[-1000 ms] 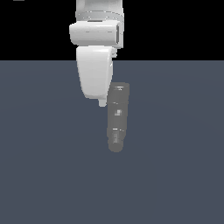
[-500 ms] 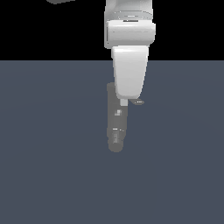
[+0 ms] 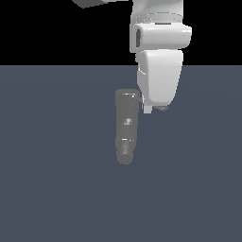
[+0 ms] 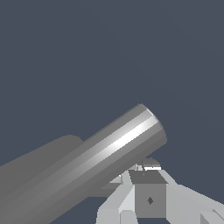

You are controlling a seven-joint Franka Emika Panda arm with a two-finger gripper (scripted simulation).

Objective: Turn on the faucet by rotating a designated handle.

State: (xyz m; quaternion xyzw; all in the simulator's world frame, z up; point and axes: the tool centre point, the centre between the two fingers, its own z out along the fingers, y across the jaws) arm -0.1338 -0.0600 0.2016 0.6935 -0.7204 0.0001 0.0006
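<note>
A flat, dull blue-grey floor (image 3: 52, 189) is seen filling the lower part of the exterior view, bounded at the top by a straight edge against black. No seams, marks or texture can be made out on it. The faucet (image 3: 126, 127) is seen against it near the middle as a stubby grey cylinder with a rounded lower end and a few pale specks; where its base meets the surface cannot be told. In the wrist view the same plain surface (image 4: 87, 52) is shown behind a grey cylinder (image 4: 87, 164) with a bright streak along its length.
</note>
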